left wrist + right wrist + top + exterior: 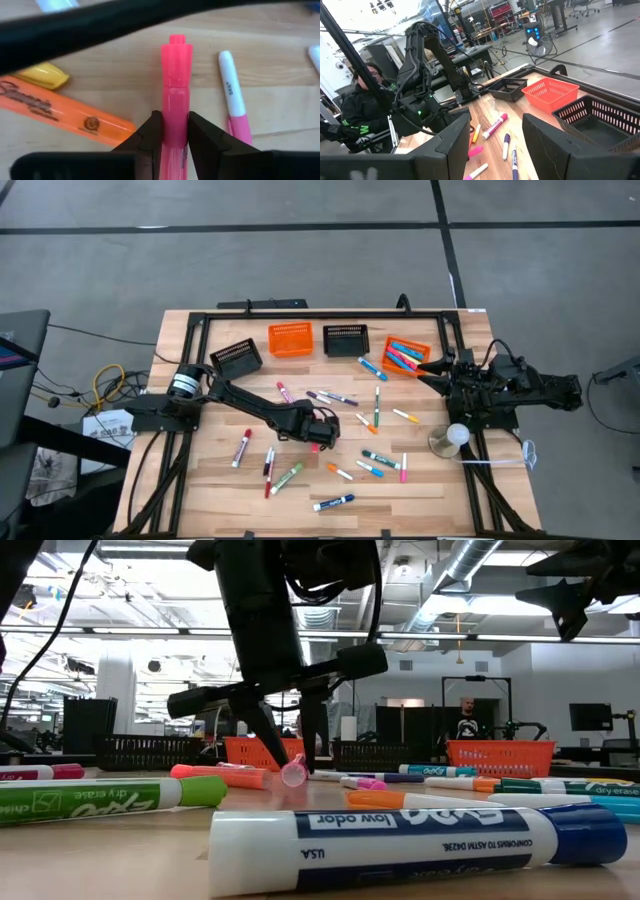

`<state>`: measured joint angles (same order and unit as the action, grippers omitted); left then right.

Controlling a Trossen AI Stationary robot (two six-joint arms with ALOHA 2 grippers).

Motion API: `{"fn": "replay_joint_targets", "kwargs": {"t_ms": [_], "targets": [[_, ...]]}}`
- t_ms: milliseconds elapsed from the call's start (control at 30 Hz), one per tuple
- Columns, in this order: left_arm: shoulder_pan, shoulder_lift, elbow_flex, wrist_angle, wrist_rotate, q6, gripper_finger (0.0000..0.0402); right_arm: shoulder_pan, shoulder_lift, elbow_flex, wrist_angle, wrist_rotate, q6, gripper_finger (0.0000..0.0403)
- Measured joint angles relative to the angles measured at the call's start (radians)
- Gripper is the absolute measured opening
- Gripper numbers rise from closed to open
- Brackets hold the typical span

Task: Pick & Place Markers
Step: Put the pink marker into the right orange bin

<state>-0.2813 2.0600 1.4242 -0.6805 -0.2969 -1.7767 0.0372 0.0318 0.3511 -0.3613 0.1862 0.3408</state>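
While the left hand (175, 131) clenched a pink marker (175, 80) mid surface (200, 470), held flat, other markers (375, 462) lay scattered, right hand (432, 372) released, by orange basket (406, 356) w/ markers.

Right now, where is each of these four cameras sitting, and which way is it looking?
High view: overhead, straight down on the table; both arms show.
Low view: at tabletop height, looking level across; the left gripper comes down from above.
Left wrist view: on the left arm, past its fingers clamping the pink marker.
Right wrist view: on the right arm, between its open fingers towards the left arm.
Low and left wrist views share that pink marker.
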Motion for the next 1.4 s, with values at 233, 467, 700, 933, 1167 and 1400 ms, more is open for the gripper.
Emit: {"fn": "replay_joint_targets", "kwargs": {"t_ms": [233,467,700,933,1167,1400], "targets": [[-0.002,-0.014,0.002,0.007,0.001,0.000,0.0078,0.000,0.000,0.000,0.000,0.000,0.000,0.0171],[-0.003,-0.091,0.003,0.000,-0.041,0.030,0.0076,0.000,0.000,0.000,0.004,-0.001,0.000,0.0173],[0.011,-0.193,0.003,0.019,-0.198,0.110,0.0077,0.000,0.000,0.000,0.004,-0.002,0.000,0.0171],[0.063,-0.220,0.004,0.206,-0.256,0.293,0.0078,0.000,0.018,0.000,0.006,-0.035,0.077,0.0171],[0.123,-0.220,0.004,0.423,-0.250,0.468,0.0076,0.000,0.080,0.000,0.040,-0.063,0.139,0.0191],[0.156,-0.220,0.004,0.530,-0.212,0.547,0.0078,0.000,0.218,0.000,0.065,-0.101,0.221,0.0243]]}}
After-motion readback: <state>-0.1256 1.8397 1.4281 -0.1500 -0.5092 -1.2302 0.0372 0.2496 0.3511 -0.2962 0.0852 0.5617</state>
